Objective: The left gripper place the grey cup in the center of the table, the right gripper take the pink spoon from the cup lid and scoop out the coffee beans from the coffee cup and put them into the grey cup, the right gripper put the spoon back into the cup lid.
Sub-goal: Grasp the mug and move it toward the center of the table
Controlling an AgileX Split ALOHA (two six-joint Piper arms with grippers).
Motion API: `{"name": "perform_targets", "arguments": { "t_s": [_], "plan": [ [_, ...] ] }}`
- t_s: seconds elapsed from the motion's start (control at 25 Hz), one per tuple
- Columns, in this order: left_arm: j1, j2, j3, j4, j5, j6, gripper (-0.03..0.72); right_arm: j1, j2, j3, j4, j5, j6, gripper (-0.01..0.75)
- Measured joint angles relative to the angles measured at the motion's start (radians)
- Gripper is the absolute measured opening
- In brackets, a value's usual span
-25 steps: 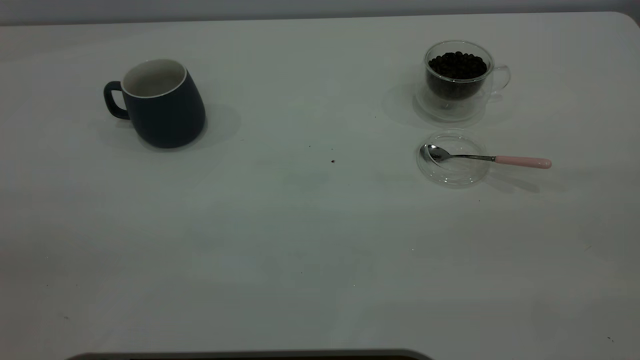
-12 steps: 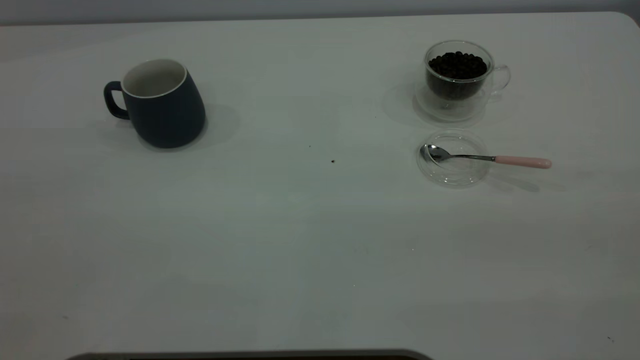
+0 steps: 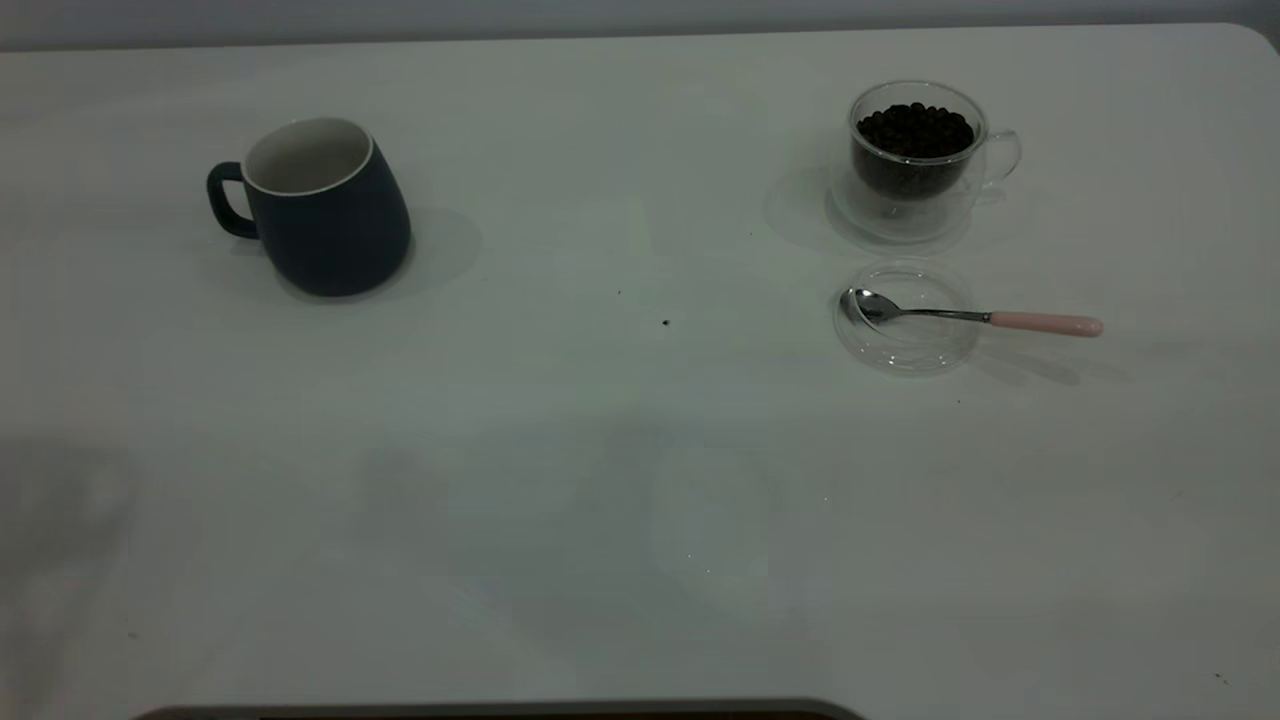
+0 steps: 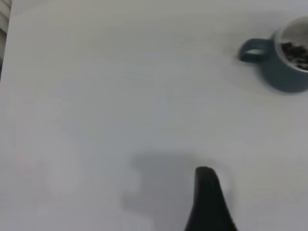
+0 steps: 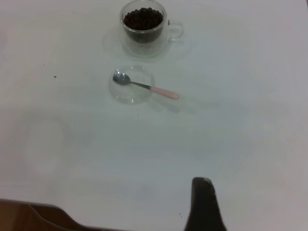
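The grey cup (image 3: 325, 210) stands upright at the far left of the table (image 3: 560, 480), its handle pointing left; it also shows far off in the left wrist view as the grey cup (image 4: 286, 60). At the far right is the coffee cup (image 3: 915, 160), filled with coffee beans (image 3: 915, 128). Just in front of it lies the cup lid (image 3: 905, 318), with the pink spoon (image 3: 1045, 323) resting bowl-down in it and its handle sticking out to the right. A dark part of my left gripper (image 4: 207, 202) hangs over bare table, well away from the grey cup. My right gripper (image 5: 204, 204) hovers over bare table, short of the cup lid (image 5: 131, 84) and pink spoon (image 5: 163, 91).
Neither arm shows in the exterior view. A few tiny dark specks (image 3: 666, 322) dot the middle of the white tabletop. The table's near edge (image 3: 500, 708) has a dark strip along it. Wide bare surface lies between the grey cup and the coffee cup (image 5: 143, 26).
The cups, lid and spoon have not moved. A faint shadow has spread over the near left part of the table.
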Motion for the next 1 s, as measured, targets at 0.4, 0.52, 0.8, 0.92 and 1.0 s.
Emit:
{"name": "perform_targets", "arguments": {
  "t_s": [0.4, 0.52, 0.8, 0.92, 1.0],
  "plan": [
    [0.133, 0.519, -0.333, -0.131, 0.014, 0.296, 0.569, 0.0, 0.0, 0.0, 0.0, 0.0, 0.0, 0.577],
    [0.14, 0.674, -0.487, -0.165, 0.09, 0.458, 0.569, 0.0, 0.0, 0.0, 0.0, 0.0, 0.0, 0.577],
    [0.14, 0.921, -0.704, -0.197, 0.108, 0.739, 0.569, 0.0, 0.0, 0.0, 0.0, 0.0, 0.0, 0.577],
    [0.136, 0.976, -0.717, -0.197, 0.073, 0.822, 0.569, 0.0, 0.0, 0.0, 0.0, 0.0, 0.0, 0.577],
    [0.126, 1.007, -0.718, -0.197, 0.058, 0.925, 0.569, 0.0, 0.0, 0.0, 0.0, 0.0, 0.0, 0.577]
  ]
}}
